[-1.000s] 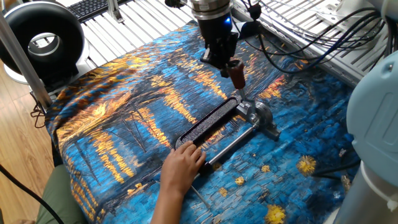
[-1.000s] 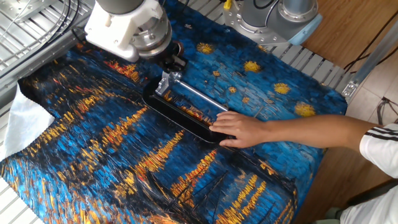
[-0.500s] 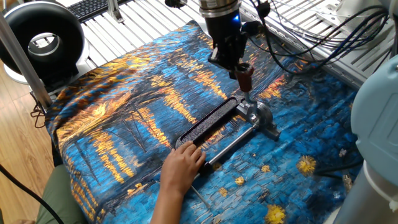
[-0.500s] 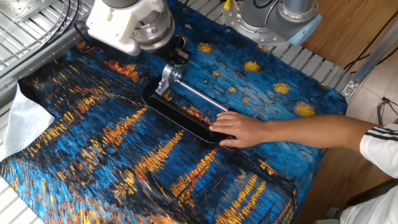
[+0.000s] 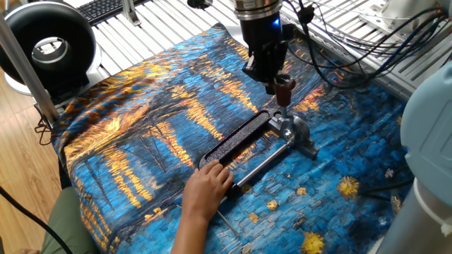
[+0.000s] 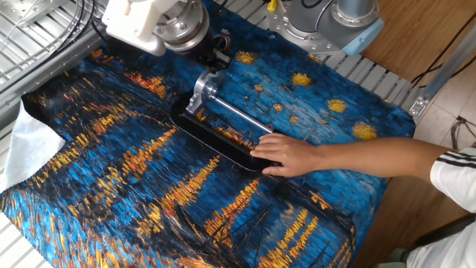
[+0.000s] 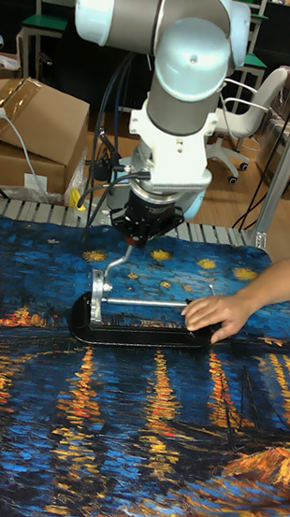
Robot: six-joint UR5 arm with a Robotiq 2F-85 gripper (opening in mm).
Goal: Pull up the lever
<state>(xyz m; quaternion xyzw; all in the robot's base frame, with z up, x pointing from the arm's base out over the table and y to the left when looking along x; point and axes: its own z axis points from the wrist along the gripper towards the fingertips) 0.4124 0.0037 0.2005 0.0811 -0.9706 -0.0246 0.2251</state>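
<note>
The lever (image 5: 284,90) is a slim silver arm with a reddish-brown knob, rising from the silver head of the black clamp frame (image 5: 236,141) on the blue-and-orange cloth. My gripper (image 5: 277,75) stands right above it, shut on the top of the knob. In the tall fixed view the lever's curved arm (image 7: 119,261) slants up from the clamp head into the gripper (image 7: 141,235). The other fixed view has the gripper (image 6: 216,58) beside the clamp head, and the knob is mostly hidden there. A thin steel rod (image 5: 265,159) runs alongside the frame.
A person's hand (image 5: 208,187) presses down the near end of the clamp frame. A black ring-shaped device (image 5: 49,42) stands at the far left, and cables (image 5: 353,42) trail behind the arm. Cardboard boxes (image 7: 29,118) sit past the table.
The gripper has carried the knob to the right in one fixed view, and the lever now stands more upright. The hand and the clamp frame have stayed put.
</note>
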